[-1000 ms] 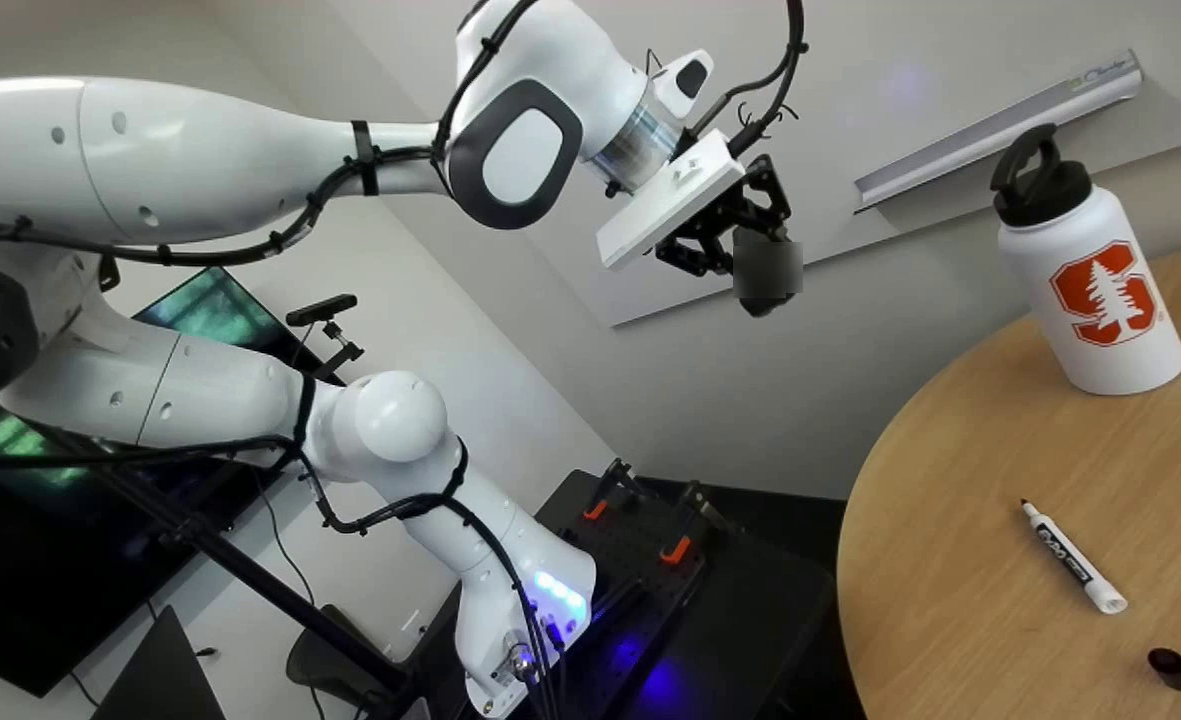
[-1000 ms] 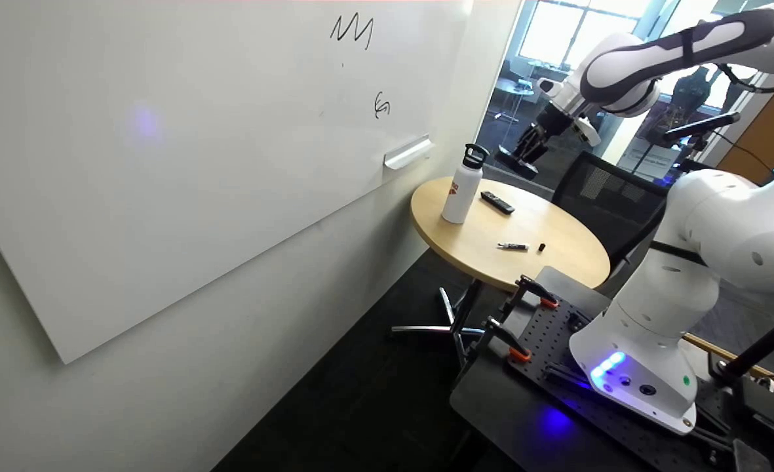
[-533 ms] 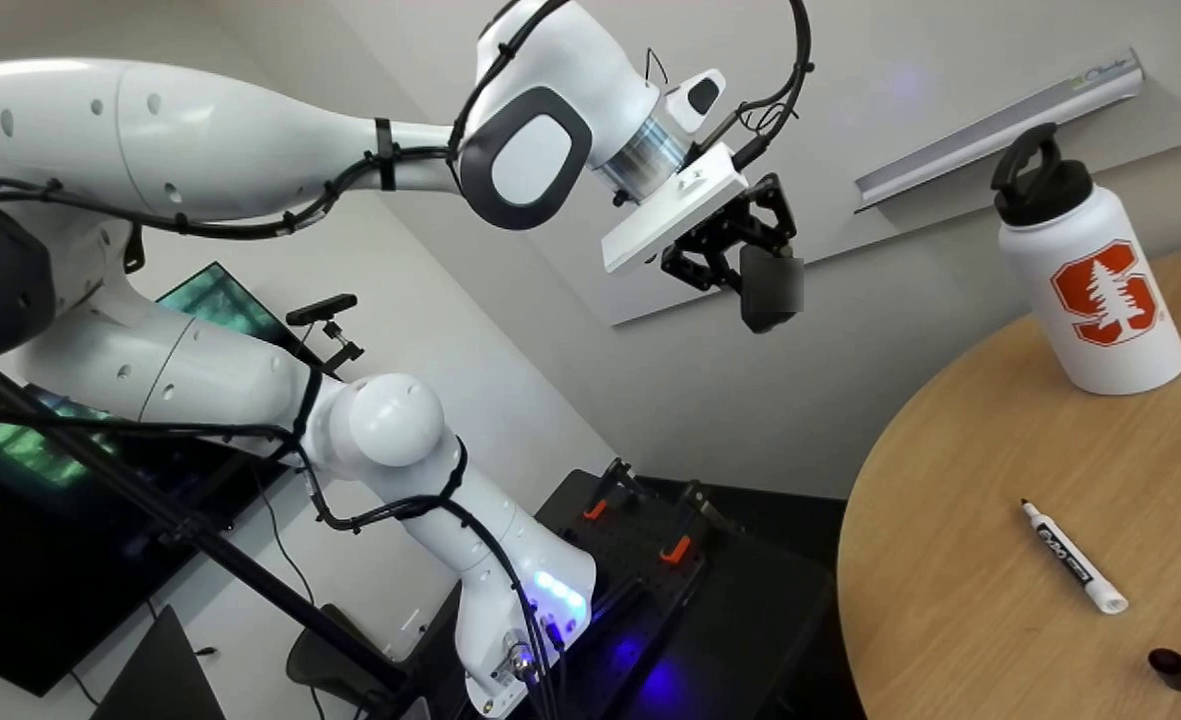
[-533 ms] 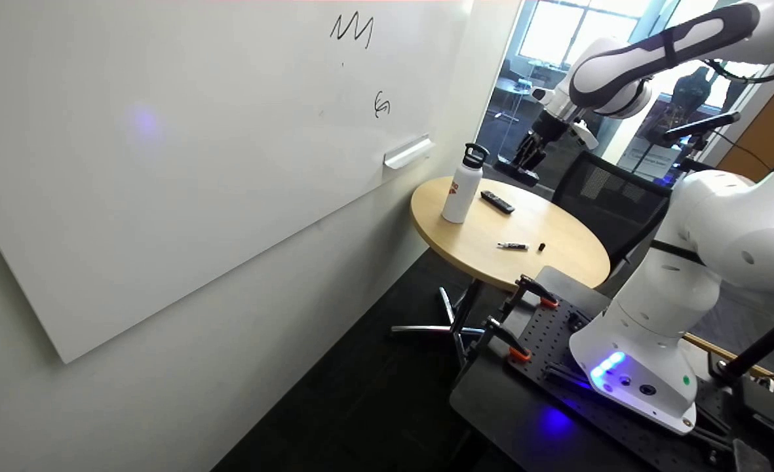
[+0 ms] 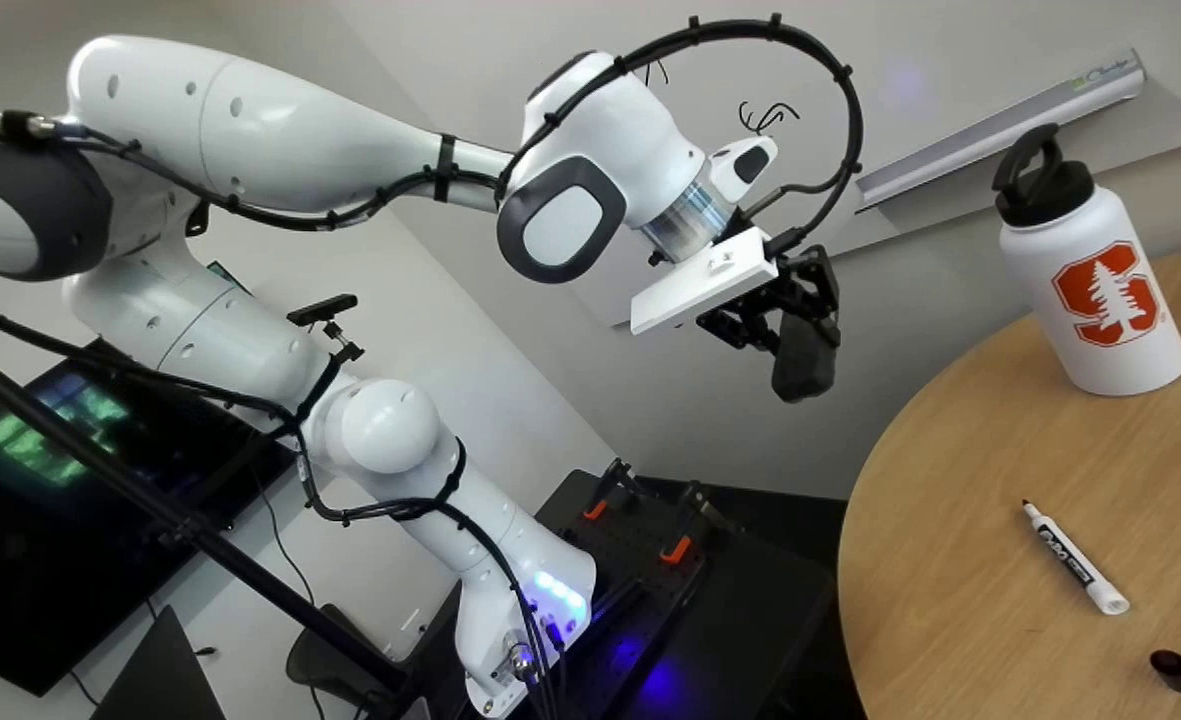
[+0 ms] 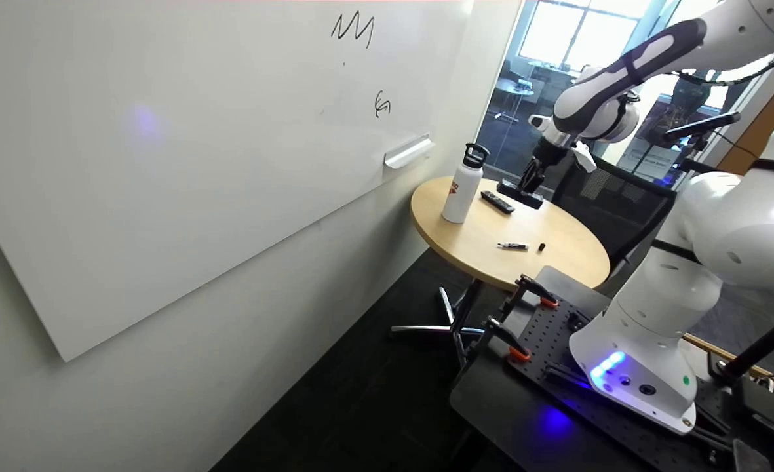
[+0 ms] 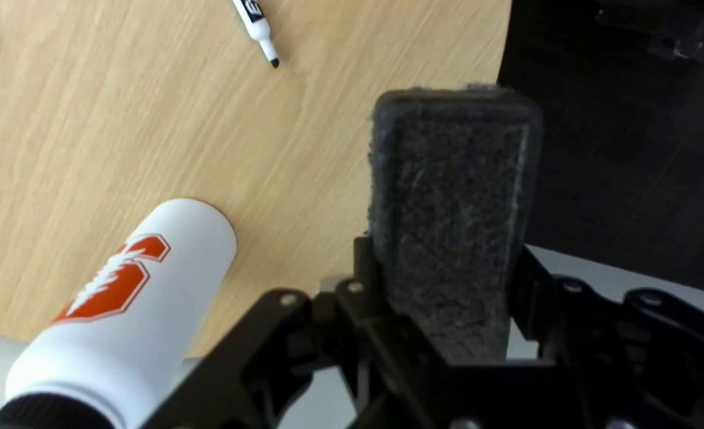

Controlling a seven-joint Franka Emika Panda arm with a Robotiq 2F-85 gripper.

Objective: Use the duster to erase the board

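The duster (image 7: 456,196) is a black felt block held in my gripper (image 7: 444,274), with a finger on each side of it. In both exterior views the duster (image 5: 803,362) (image 6: 520,195) hangs below the fingers in the air, apart from the board. My gripper also shows in the exterior views (image 5: 800,318) (image 6: 531,180). The whiteboard (image 6: 196,177) fills the wall; part of it shows in an exterior view (image 5: 930,50). It bears a black zigzag (image 6: 352,29) and a looped scribble (image 6: 382,105), the latter also in an exterior view (image 5: 767,118).
A grey tray rail (image 6: 409,152) runs along the board's lower edge. A round wooden table (image 5: 950,450) carries a white bottle (image 5: 1095,290), an uncapped marker (image 5: 1075,555), a black cap (image 5: 1172,670) and a black remote (image 6: 497,202). A black chair (image 6: 613,190) stands behind.
My gripper has come down with the duster, moving right in an exterior view, and is now lower over the table. The looped scribble is now uncovered in that view. The marks look the same.
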